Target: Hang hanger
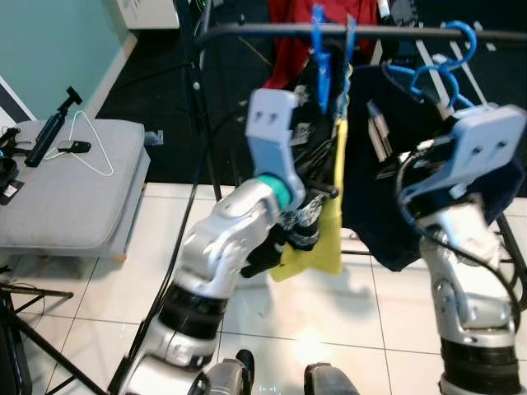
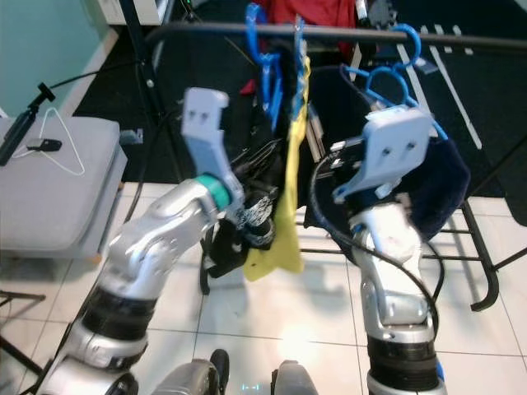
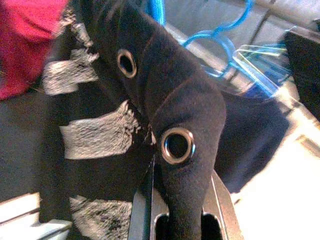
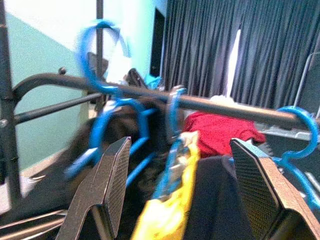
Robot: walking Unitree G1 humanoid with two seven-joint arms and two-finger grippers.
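Right wrist view: my right gripper (image 4: 182,200) is spread wide below the rail (image 4: 240,111) — blue hanger (image 4: 107,125) not yet hooked, upper left. My left gripper (image 3: 182,220) pinches the black garment (image 3: 165,110).

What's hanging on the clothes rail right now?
On the rail: blue hangers, carrying a yellow garment and a navy garment; a black printed garment gripped by the left gripper is not yet hooked. A red garment sits behind. Hanger shoulders are partly covered by cloth.
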